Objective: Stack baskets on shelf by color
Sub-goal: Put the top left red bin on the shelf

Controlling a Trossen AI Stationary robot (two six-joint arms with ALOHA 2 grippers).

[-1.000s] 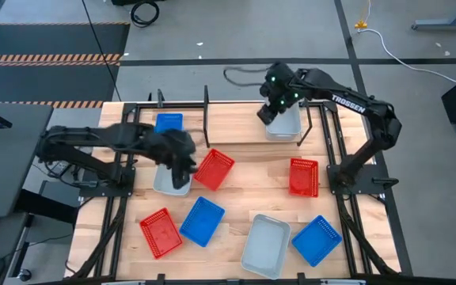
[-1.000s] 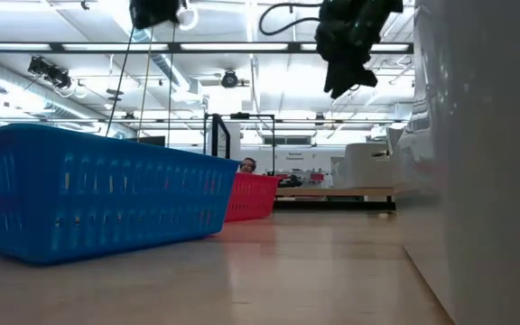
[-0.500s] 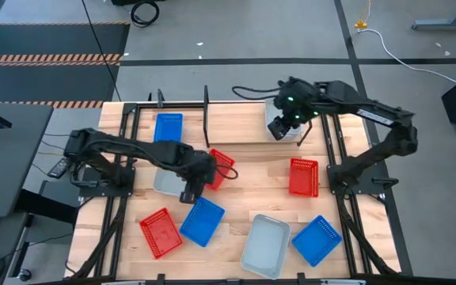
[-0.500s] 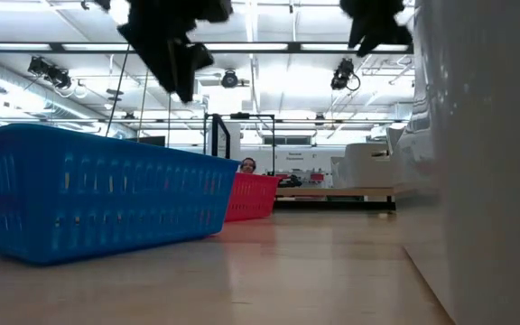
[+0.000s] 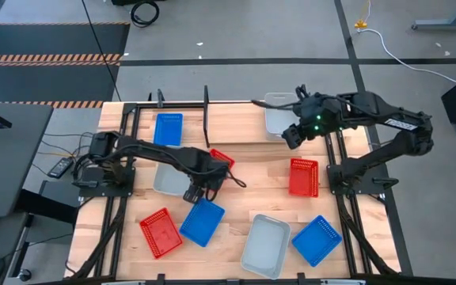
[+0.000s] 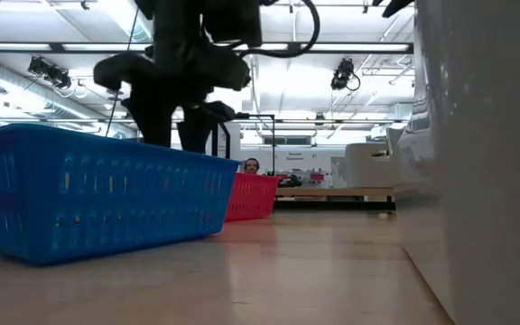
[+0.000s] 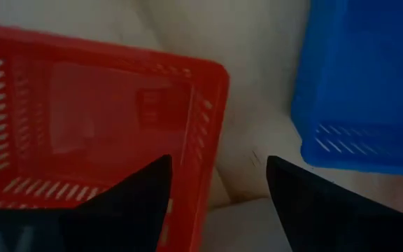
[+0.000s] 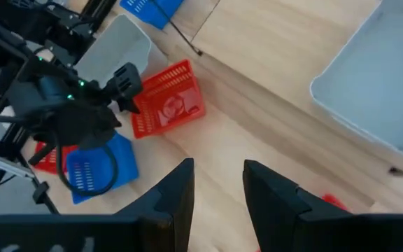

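Note:
A red basket (image 5: 222,159) lies on the table just left of centre and fills the left wrist view (image 7: 96,119). My left gripper (image 5: 203,187) is open just above it, one finger (image 7: 140,190) over its inside and the other (image 7: 306,199) outside its wall; I cannot tell whether they touch. A blue basket (image 5: 203,220) lies just near of it. A blue basket (image 5: 168,128) and a pale grey basket (image 5: 278,113) rest on the shelf (image 5: 207,119). My right gripper (image 5: 291,135) is open and empty just near of that grey basket (image 8: 369,91).
A grey basket (image 5: 167,179) lies under my left arm. A red basket (image 5: 303,176) lies at the right. A red (image 5: 161,232), a grey (image 5: 265,245) and a blue basket (image 5: 317,239) lie along the near side. Black posts (image 5: 161,99) stand at the far edge.
My left gripper has gone from over the grey basket at the left toward the table's right, and down to the red basket. My right gripper has drawn back from the grey basket on the shelf toward the table's right and near edges; that basket stays on the shelf.

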